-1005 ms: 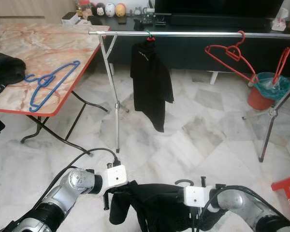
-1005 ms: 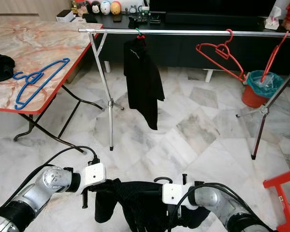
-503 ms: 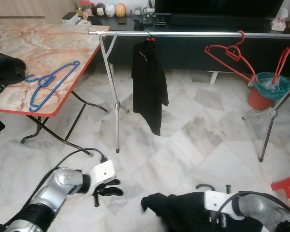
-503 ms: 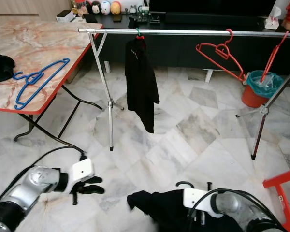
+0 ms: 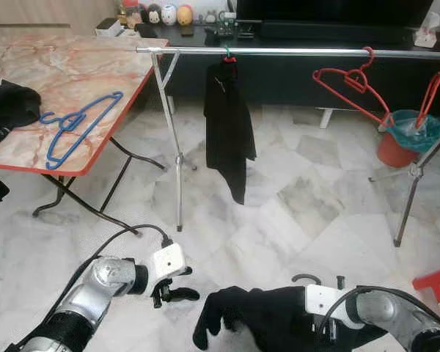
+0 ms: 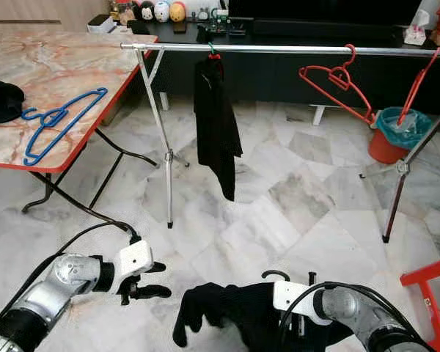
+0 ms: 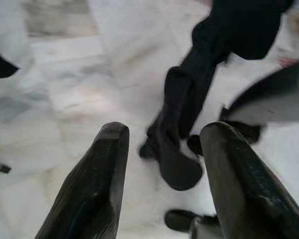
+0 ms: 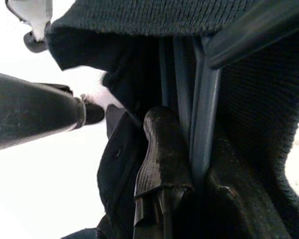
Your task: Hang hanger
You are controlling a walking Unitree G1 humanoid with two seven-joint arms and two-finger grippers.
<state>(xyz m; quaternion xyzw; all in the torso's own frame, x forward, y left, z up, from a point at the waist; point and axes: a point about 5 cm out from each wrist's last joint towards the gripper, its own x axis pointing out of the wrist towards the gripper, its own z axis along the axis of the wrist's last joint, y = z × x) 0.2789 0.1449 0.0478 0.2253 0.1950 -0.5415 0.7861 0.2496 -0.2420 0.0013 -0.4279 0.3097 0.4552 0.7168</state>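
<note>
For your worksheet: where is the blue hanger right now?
The blue hanger lies flat on the marble-topped table at the robot's left, near its red front edge, left of the clothes rail.

A marble-patterned bench with a red edge stands at the left on folding black legs. On it lies a blue plastic hanger, and beside that a dark bundle of cloth at the bench's left side. At the right, an orange bucket with a teal bag inside stands on the white marble floor. A row of small round figurines sits on the black cabinet at the back.
</note>
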